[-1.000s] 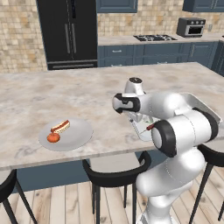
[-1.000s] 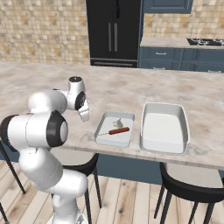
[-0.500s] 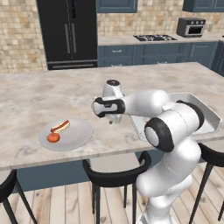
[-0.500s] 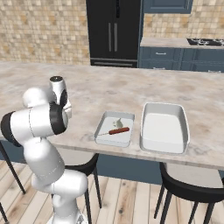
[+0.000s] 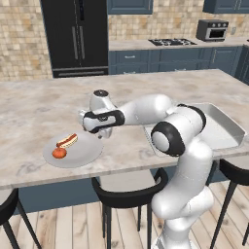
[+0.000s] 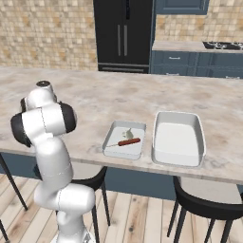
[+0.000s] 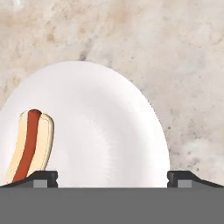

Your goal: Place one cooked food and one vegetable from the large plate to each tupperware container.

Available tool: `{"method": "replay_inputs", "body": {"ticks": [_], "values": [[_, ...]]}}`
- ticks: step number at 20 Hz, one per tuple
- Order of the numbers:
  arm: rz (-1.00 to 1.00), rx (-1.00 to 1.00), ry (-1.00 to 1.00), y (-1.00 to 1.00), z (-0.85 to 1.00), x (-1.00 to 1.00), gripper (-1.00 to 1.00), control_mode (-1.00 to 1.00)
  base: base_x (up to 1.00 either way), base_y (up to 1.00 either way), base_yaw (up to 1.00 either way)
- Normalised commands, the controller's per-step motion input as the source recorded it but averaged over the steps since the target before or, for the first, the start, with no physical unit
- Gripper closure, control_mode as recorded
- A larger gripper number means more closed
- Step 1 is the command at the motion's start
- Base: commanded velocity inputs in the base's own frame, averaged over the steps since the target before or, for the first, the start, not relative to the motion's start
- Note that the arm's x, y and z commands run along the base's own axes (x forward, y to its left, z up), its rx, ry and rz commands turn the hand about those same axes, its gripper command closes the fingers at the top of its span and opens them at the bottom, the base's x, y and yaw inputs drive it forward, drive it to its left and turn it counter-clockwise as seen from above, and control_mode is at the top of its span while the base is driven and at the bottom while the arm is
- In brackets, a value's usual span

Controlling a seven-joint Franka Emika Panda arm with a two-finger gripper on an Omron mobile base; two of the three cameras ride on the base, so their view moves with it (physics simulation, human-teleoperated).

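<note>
Grey-white large plate (image 7: 109, 127) lies under the released, empty pincer (image 7: 112, 177); the hot dog (image 7: 31, 144) left of it is judged next to be grasped.

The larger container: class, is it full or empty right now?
Empty. The larger container shows only its bare pale floor, while the small container beside it already holds the sausage and the pale vegetable piece.

light: bright, even, diffuse | shadows: faint, soft | glare: slight, on the arm | focus: sharp, rendered, slightly pixelated
</note>
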Motion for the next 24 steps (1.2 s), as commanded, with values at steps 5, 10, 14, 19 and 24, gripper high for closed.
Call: {"method": "replay_inputs", "body": {"ticks": [5, 10, 14, 19, 24], "values": [[0.08, 0.0, 0.01, 1.0, 0.0, 0.3, -1.0, -1.0, 0.0, 0.0, 0.0], [0.04, 0.0, 0.05, 0.68, -0.29, 0.38, -1.0, -1.0, 0.0, 0.0, 0.0], [0.0, 0.0, 0.13, 0.46, -0.37, 0.51, -1.0, -1.0, 0.0, 0.0, 0.0], [0.0, 0.0, 0.1, 0.19, -0.3, 0.22, -1.0, -1.0, 0.0, 0.0, 0.0], [0.0, 0.0, 0.06, -0.26, -0.25, -0.19, -1.0, -1.0, 0.0, 0.0, 0.0]]}}
